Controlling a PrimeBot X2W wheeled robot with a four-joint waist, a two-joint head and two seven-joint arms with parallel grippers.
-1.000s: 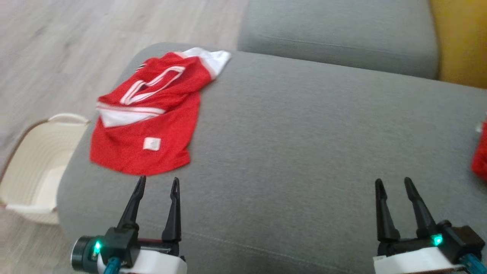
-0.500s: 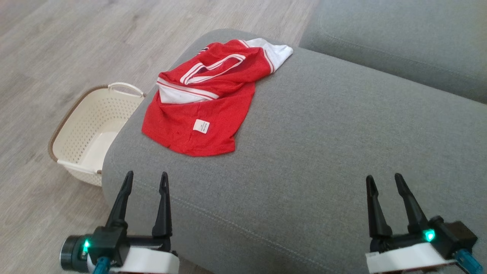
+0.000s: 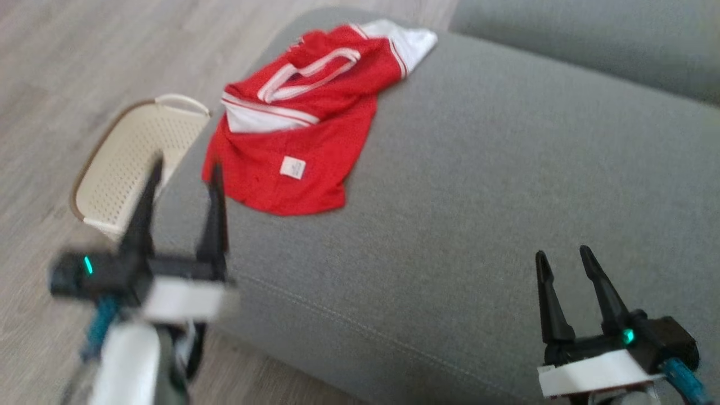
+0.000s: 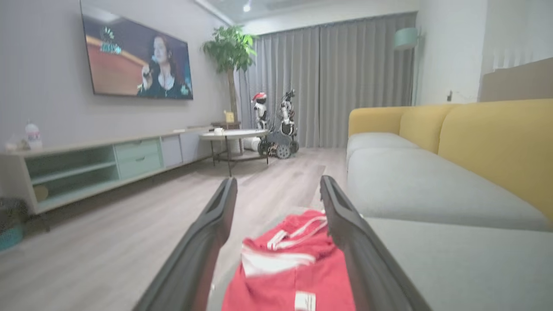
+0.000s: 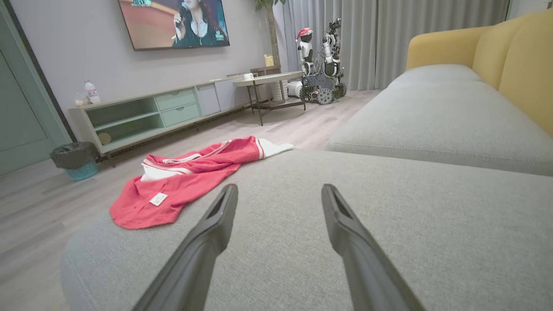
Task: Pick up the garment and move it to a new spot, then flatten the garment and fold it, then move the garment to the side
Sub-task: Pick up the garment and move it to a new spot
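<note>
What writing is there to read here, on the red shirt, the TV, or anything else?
White tag on the red garment: print too blurred to read.
TV screen: corner logo too small and blurred to read.
Bottle on the cabinet: label too small to read.
No text here is legible.

- Grey sofa seat [image 3: 478,169], with a yellow backrest [image 4: 497,147] behind it.
- Cream perforated basket [image 3: 112,180] on the wooden floor [image 3: 67,56], just beside the sofa's edge.
- Television [image 5: 173,21] on the wall above a long low cabinet [image 5: 142,114]; a bottle [image 5: 90,91] stands on its end.
- Dark bin [image 5: 74,159] beside the cabinet.
- Round table [image 5: 268,80], tall plant [image 4: 229,47] and grey curtains [image 4: 328,82] beyond.
</note>
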